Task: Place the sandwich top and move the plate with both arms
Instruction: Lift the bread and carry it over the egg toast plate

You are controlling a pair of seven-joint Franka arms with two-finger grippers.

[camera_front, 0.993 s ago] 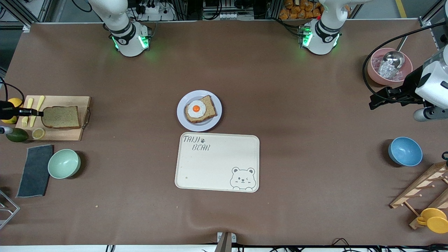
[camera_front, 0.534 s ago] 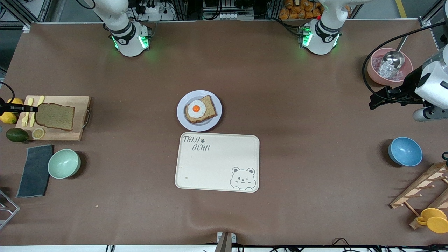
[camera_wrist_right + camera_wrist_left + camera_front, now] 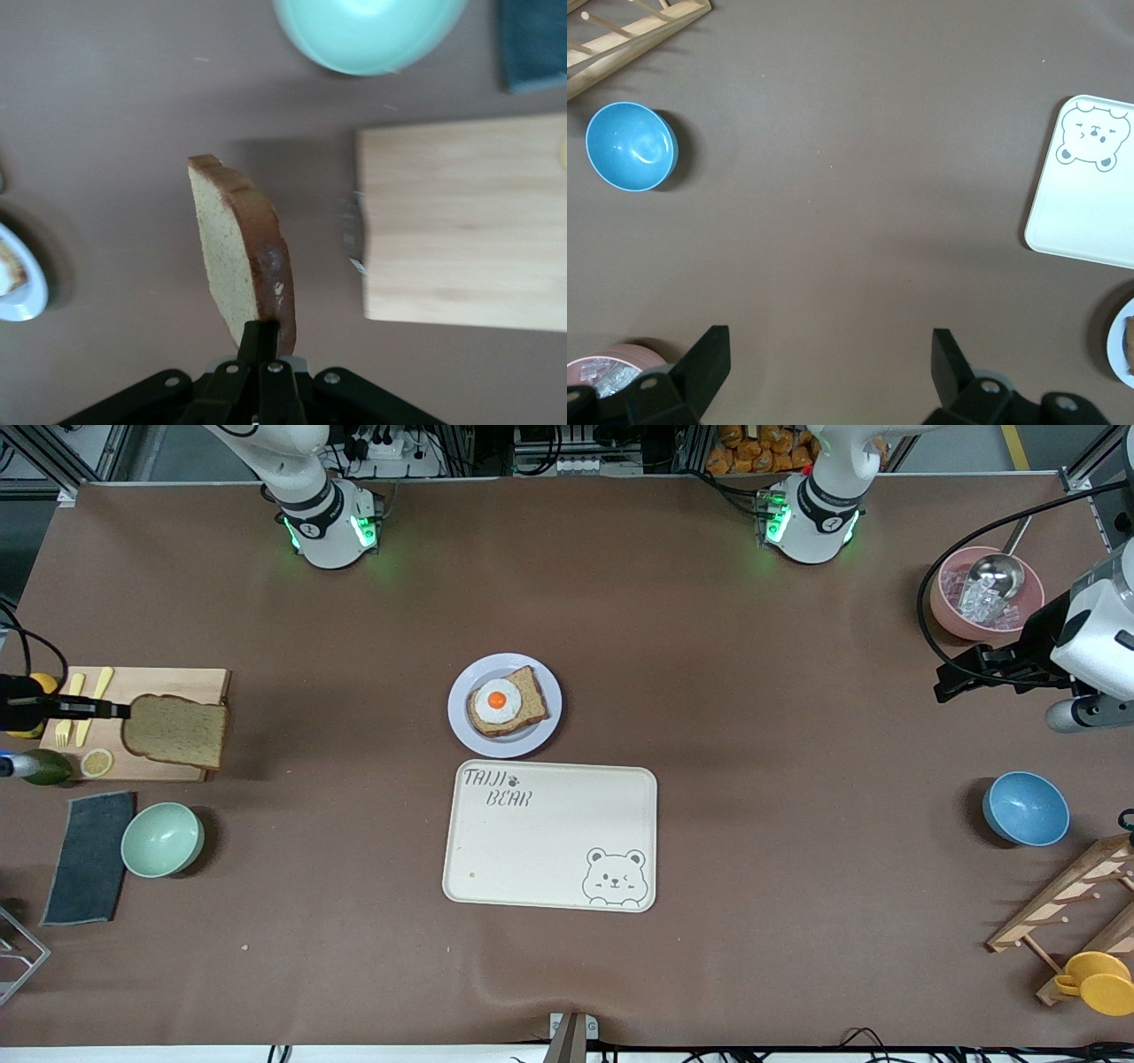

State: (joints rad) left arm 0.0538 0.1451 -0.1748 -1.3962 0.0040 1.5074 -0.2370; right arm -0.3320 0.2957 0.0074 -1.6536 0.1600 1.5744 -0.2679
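Note:
The sandwich top (image 3: 175,732) hangs over the edge of a wooden board (image 3: 168,682) at the right arm's end of the table, with my right gripper (image 3: 124,709) shut on its crust. In the right wrist view the slice (image 3: 235,252) stands on edge above the brown table, pinched by the gripper (image 3: 268,341). The plate (image 3: 462,691) sits mid-table and carries a bread slice with a fried egg (image 3: 496,701). My left gripper (image 3: 946,684) waits open and empty over the table beside a pink bowl (image 3: 948,615); its fingers (image 3: 709,359) stand wide apart.
A cream bear-print tray (image 3: 549,837) lies beside the plate, nearer to the camera. A green bowl (image 3: 162,839), grey cloth (image 3: 89,857) and avocado surround the board; yellow cutlery lies on it. A blue bowl (image 3: 1025,808) and wooden rack (image 3: 1063,903) sit at the left arm's end.
The right gripper drew the slice back toward the table's end, then carried it toward the middle; it now overhangs the board's edge. The left arm has not moved.

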